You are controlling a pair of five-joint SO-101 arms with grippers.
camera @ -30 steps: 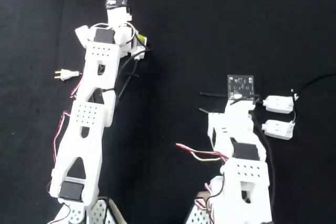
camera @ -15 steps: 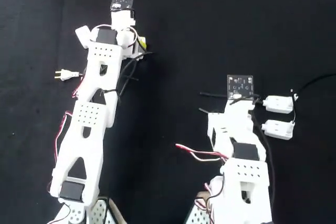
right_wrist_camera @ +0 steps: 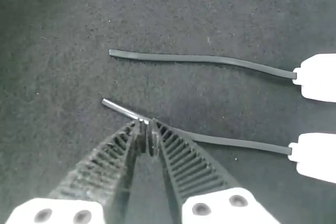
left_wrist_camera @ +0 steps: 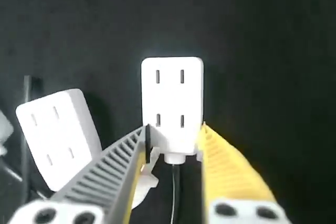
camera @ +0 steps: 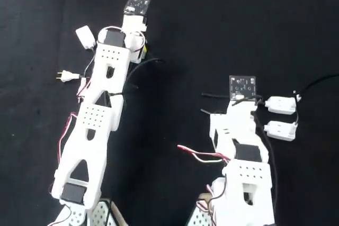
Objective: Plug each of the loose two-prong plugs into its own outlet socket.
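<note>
My left gripper (left_wrist_camera: 173,132) is closing on the lower end of a white outlet block (left_wrist_camera: 172,103) with two pairs of slots, its grey and yellow fingers (left_wrist_camera: 231,171) on either side. A second white outlet block (left_wrist_camera: 58,129) lies just beside it, also seen in the high view (camera: 85,36). A loose white two-prong plug (camera: 66,75) lies left of the left arm (camera: 103,99). My right gripper (right_wrist_camera: 147,136) is shut on a thin black cable (right_wrist_camera: 226,141) near its free end.
Two white blocks (camera: 280,105) (camera: 280,129) lie right of the right arm (camera: 241,146), each with a black cable running left. A second black cable (right_wrist_camera: 199,59) lies beyond the held one. Red and white wires trail beside both arms. Black cloth (camera: 185,41) covers the table.
The left arm's wrist has swung to the right to bring its gripper to the outlet block, uncovering the second outlet block at its left. The right arm has not moved.
</note>
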